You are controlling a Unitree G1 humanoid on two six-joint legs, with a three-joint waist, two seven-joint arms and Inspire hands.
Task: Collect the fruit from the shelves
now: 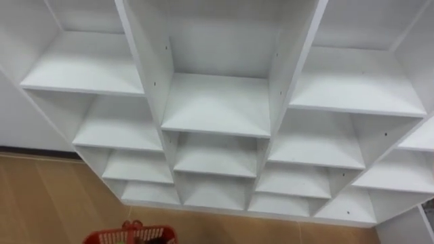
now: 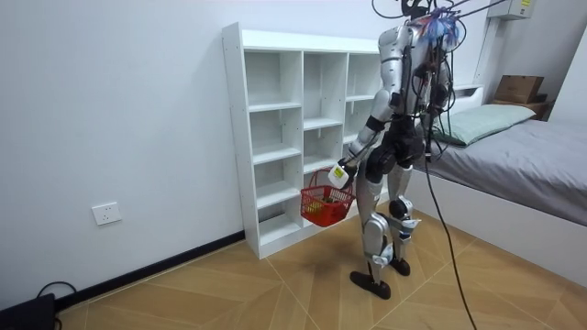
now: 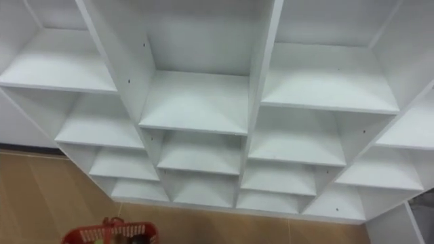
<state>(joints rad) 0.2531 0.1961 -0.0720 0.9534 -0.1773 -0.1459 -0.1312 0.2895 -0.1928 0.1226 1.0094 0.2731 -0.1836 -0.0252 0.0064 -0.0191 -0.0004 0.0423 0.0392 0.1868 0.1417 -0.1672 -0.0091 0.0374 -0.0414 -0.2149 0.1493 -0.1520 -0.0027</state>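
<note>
Robot stood upright on wood floor (image 2: pixel 229 293), close before white closet (image 2: pixel 235 137), facing its shelves. Left hand (image 2: pixel 341 174) hung low at its side, fingers curled round handle of red basket (image 2: pixel 337 203). Basket hung just beside closet's lower shelves, clear of floor. Yellow-orange fruit (image 2: pixel 320 213) lay in basket bottom, kind not discernible. In eye views basket rim showed at lower left edge, below closet. Bed (image 2: pixel 532 147) stood behind robot, at room view's right

The red plastic basket (image 2: pixel 326 203) hung from the left hand (image 2: pixel 341 174) beside the white closet (image 2: pixel 275 137) — yellowish fruit (image 2: pixel 319 214) inside.
</note>
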